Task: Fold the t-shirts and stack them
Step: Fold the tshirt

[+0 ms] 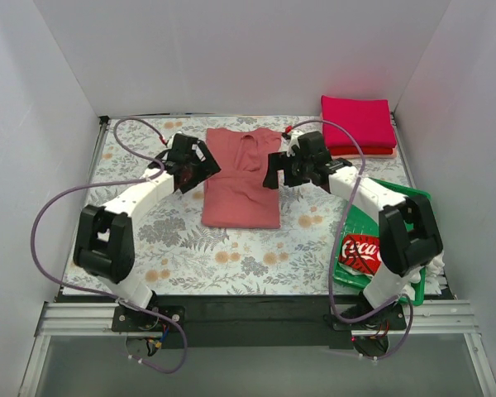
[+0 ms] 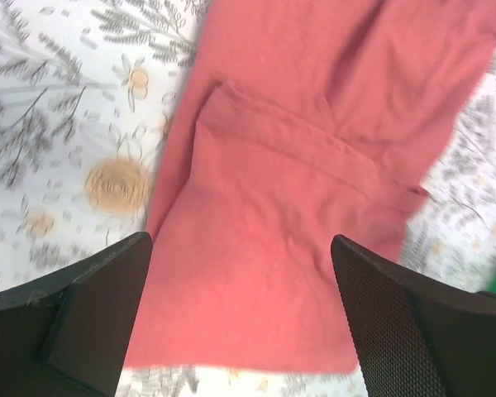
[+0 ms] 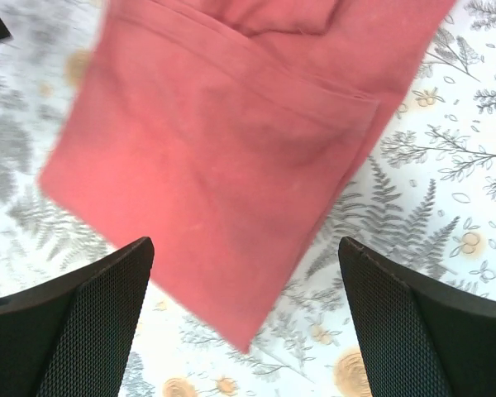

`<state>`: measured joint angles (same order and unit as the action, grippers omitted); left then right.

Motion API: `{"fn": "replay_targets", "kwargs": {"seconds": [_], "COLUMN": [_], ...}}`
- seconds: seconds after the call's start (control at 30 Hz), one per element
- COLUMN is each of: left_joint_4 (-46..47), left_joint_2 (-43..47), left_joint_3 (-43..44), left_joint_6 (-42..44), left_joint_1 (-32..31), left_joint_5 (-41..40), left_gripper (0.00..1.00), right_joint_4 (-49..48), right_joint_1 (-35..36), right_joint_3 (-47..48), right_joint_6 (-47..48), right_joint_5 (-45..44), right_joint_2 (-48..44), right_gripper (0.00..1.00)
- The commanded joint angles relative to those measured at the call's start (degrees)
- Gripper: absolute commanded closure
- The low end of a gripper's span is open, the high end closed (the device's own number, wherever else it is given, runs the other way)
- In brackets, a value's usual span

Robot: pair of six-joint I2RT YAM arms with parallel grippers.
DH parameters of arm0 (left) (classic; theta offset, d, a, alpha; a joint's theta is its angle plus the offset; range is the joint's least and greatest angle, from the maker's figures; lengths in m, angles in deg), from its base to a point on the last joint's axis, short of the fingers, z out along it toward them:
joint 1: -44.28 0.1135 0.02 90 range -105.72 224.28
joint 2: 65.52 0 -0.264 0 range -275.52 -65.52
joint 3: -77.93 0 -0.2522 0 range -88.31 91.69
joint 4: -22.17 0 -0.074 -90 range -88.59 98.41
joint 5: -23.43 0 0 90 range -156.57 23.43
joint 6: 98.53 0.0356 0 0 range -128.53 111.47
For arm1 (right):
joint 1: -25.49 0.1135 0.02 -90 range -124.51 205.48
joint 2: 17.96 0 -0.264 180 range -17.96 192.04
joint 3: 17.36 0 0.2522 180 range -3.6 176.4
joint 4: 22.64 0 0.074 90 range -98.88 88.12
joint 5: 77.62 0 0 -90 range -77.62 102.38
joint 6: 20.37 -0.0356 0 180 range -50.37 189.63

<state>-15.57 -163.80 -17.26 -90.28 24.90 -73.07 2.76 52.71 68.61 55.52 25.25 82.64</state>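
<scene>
Top external shows the salmon-red t-shirt (image 1: 241, 178) lying flat mid-table on the floral covering (image 1: 190, 240), its upper side edges hidden by both grippers. The folded magenta and red tees (image 1: 357, 124) are stacked at the far right corner. The Coca-Cola tee (image 1: 360, 252) lies crumpled in the green tray (image 1: 360, 225), partly behind the right arm. Only the wrist views reveal the jaws: the left gripper (image 2: 240, 244) and right gripper (image 3: 246, 244) are both spread wide over blurred cloth, holding nothing.

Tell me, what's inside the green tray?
A crumpled red shirt with white Coca-Cola letters lies in the green tray. The right arm covers much of the tray, so anything else in there is hidden.
</scene>
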Motion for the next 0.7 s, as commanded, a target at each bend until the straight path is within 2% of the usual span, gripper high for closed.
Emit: {"fn": "replay_targets", "kwargs": {"seconds": [0.0, 0.37, 0.47, 0.67], "left_joint_4": [-0.71, -0.45, 1.30, 3.42], "left_joint_2": [9.93, 30.67, 33.49, 32.37], "left_joint_3": [-5.46, -24.19, -28.93, -34.83], "left_joint_6": [-1.91, -7.01, -7.36, -9.12], "left_joint_1": [0.30, -0.22, -0.40, -0.49], "left_joint_5": [1.66, 8.87, 11.59, 13.19], "left_gripper": [0.11, 0.08, 0.08, 0.08], "right_joint_4": [-5.82, -13.11, -16.98, -22.87], "right_joint_1": [-0.15, -0.15, -0.15, -0.07], "right_joint_3": [-7.13, -28.24, -34.05, -40.55], "right_joint_6": [-3.20, -11.11, -14.01, -17.35], "right_joint_5": [3.30, 5.86, 5.77, 7.62], "right_joint_2": [-9.42, -25.09, -28.26, -28.97], "right_gripper": [0.02, 0.02, 0.02, 0.02]}}
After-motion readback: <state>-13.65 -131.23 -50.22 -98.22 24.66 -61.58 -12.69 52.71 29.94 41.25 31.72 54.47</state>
